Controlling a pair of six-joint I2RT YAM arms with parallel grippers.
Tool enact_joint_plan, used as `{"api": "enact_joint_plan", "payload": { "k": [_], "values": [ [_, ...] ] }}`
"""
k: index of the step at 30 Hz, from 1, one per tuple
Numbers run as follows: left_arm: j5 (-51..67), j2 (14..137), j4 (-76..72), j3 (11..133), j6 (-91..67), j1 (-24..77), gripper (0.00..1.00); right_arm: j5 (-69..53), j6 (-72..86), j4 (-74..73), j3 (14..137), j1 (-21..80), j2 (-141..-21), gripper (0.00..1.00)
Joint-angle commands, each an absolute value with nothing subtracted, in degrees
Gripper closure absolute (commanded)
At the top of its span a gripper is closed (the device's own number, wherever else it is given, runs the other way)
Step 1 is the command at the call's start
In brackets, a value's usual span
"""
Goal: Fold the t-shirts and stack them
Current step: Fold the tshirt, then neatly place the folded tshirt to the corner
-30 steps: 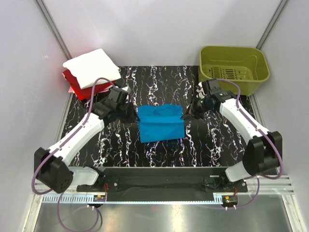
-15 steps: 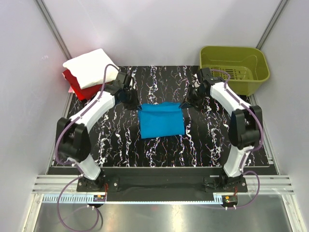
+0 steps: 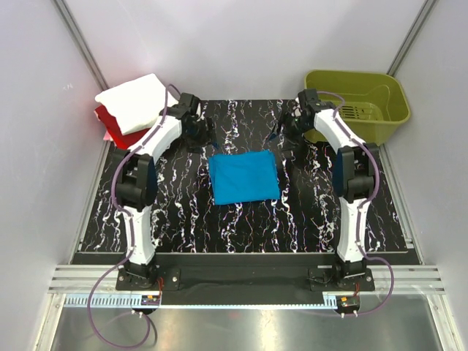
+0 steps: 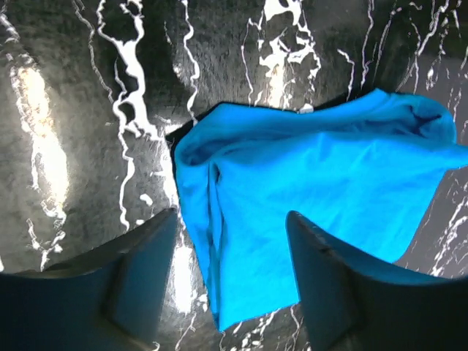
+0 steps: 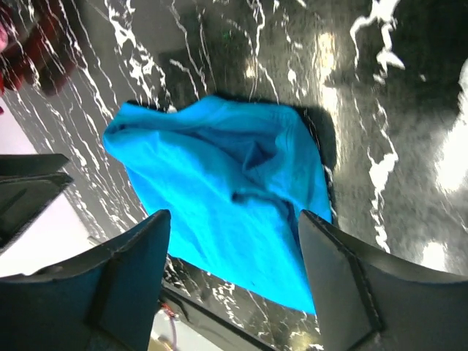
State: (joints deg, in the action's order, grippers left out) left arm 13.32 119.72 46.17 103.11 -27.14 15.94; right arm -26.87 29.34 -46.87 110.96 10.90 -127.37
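at the near edge the two arm bases sit bolted side by side, both arms reaching away over the black marbled table [image 3: 183, 219]. in the middle of it lies the turquoise-blue t-shirt [image 3: 244, 176], folded to a compact, nearly square pad and flat on the surface, touched by neither arm. its far corners look a little rumpled in the wrist views, with a ridge of cloth along the fold. just beyond its far edge, one at each far corner, hover the left gripper [image 3: 199, 137] and the right gripper [image 3: 282, 139]. the left one's fingers [image 4: 139, 263] stand wide apart with nothing between them, only the shirt lying on the table below. the right one's fingers [image 5: 131, 270] are equally wide and hold nothing. that mirrored placing fits a two-handed fold, each arm minding one corner so the edge lands straight. i judge the fold on this shirt done. farther back, at the far left corner, the white t-shirt [image 3: 139, 101] rests folded on top of the red t-shirt [image 3: 110, 121], partly off the table's edge; keeping the stack there leaves the middle free for folding. the blue one probably goes on top of it next. at the far right sits the olive-green basket [image 3: 356, 102], well apart from the pile; i see no shirt in it.
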Motion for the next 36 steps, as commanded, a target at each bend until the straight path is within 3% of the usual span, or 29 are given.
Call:
{"api": "enact_joint_plan", "payload": {
  "k": [1,5,8,12,16,23,30,34,35,36],
  "values": [
    [12.93,110.77,45.54,101.36,-26.72,16.26,0.26,-24.79,26.28,-46.86,107.34,10.90,-116.06,0.22],
    [13.44,103.81,37.99,88.71,-26.19,16.17,0.25,-25.12,28.12,-38.61,89.17,10.90,-102.77,0.21],
    [15.55,101.52,30.09,80.44,-25.93,16.00,0.25,-29.95,33.29,-27.27,67.14,11.60,-91.52,0.18],
    [16.52,101.86,23.93,75.15,-25.58,16.00,0.24,-31.03,34.72,-19.35,54.62,15.98,-82.72,0.14],
    [17.40,105.63,18.99,73.39,-25.14,16.00,0.22,-28.04,35.24,-12.51,45.19,23.11,-76.74,0.11],
    [17.40,111.53,13.63,73.04,-25.66,16.00,0.20,-28.39,39.02,-0.53,30.96,25.05,-72.42,0.10],
    [15.12,115.31,10.99,72.42,-27.25,16.00,0.23,-29.44,39.64,6.06,28.48,25.22,-72.76,0.10],
    [17.75,117.42,8.01,70.76,-28.91,16.08,0.40,-30.49,39.73,6.77,29.27,25.14,-75.84,0.11],
    [18.19,117.60,6.78,70.32,-29.44,16.35,0.56,-30.76,39.73,6.85,29.70,25.05,-76.55,0.11],
    [19.06,117.34,5.98,69.79,-29.79,16.52,0.64,-30.94,39.64,6.86,29.79,25.05,-77.42,0.11]
  ]
}}
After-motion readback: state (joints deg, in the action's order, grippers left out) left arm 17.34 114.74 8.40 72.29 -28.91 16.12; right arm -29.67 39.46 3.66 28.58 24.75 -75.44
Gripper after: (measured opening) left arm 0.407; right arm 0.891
